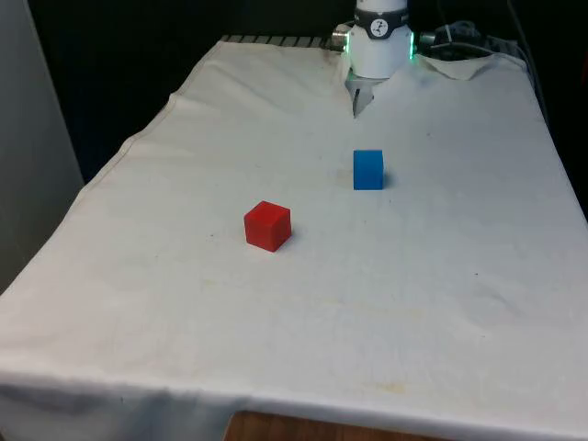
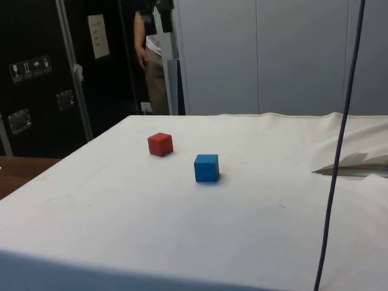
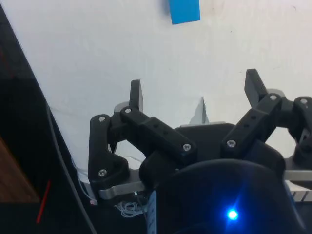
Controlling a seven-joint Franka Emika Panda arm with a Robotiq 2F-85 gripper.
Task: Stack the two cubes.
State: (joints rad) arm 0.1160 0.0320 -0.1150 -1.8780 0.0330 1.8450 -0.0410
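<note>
While the gripper hangs above the white cloth with its fingers spread wide apart and nothing between them, both cubes sit untouched on the table. In the front view the blue cube stands nearer the robot's end, and the red cube sits well apart from it, closer to the camera and toward the front view's left. Neither is on top of the other. From the side, the red cube is farther back and the blue cube nearer. The blue cube also shows on the cloth ahead of the fingertips. A person stands beyond the table's far edge in the side view.
</note>
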